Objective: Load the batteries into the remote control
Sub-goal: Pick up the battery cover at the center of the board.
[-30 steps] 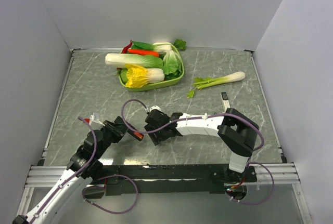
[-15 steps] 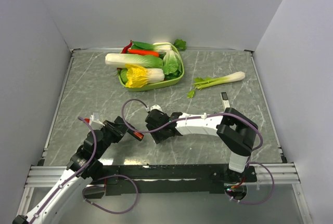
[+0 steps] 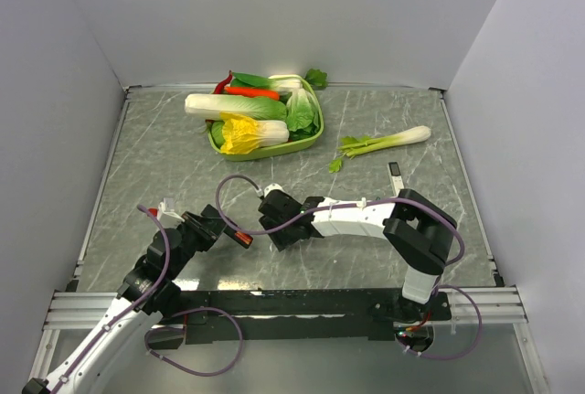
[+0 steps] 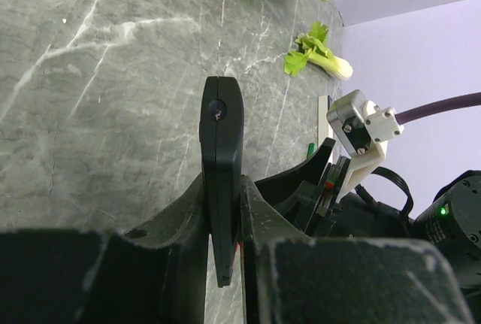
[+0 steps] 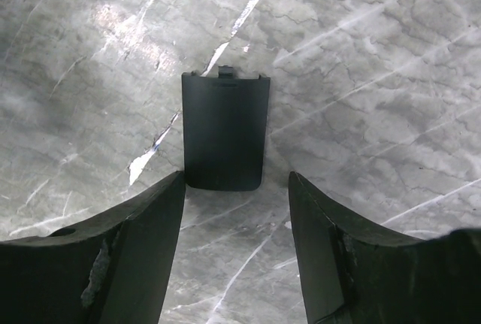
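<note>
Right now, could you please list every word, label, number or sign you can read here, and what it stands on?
None is readable.
The remote control in the left fingers: plain black, no marking visible.
The black cover on the table: blank.
The slim white device: too small to tell.

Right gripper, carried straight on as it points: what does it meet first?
Likely the black cover lying flat on the table, centred ahead of its open fingers; the gap to it is unclear.
</note>
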Robot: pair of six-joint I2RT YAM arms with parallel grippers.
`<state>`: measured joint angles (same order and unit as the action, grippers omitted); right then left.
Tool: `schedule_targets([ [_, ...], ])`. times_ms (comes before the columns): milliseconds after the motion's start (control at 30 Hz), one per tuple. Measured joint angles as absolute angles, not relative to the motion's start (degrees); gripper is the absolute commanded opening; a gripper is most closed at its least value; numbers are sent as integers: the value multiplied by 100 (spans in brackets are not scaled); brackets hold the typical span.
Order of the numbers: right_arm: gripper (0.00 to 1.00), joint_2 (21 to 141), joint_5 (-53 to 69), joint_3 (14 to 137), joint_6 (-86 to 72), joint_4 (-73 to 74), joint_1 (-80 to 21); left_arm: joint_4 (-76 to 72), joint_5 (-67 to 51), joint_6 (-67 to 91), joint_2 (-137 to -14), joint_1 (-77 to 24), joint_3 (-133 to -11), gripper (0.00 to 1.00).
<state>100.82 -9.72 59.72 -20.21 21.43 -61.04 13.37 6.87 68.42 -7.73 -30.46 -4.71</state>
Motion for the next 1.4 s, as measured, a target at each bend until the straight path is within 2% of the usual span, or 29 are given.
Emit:
schedule_targets([
  [700,59,10195,-928,6121,-2231,2272,-6114,1321,670,6864,-795,-3046,-471,1],
  [1000,45,10256,-941,6195,-2268,2309,-6114,1310,628,6908,-760,-3046,-456,1],
  [1167,32,10254,-943,6193,-2222,2298,-6114,1288,609,6930,-760,-3046,-449,1],
  [1300,26,10224,-950,6158,-2165,2263,-6114,1160,576,6965,-760,-3046,-405,1],
  [1400,18,10145,-961,6058,-2117,2165,-6114,1037,528,6987,-760,-3046,-366,1],
])
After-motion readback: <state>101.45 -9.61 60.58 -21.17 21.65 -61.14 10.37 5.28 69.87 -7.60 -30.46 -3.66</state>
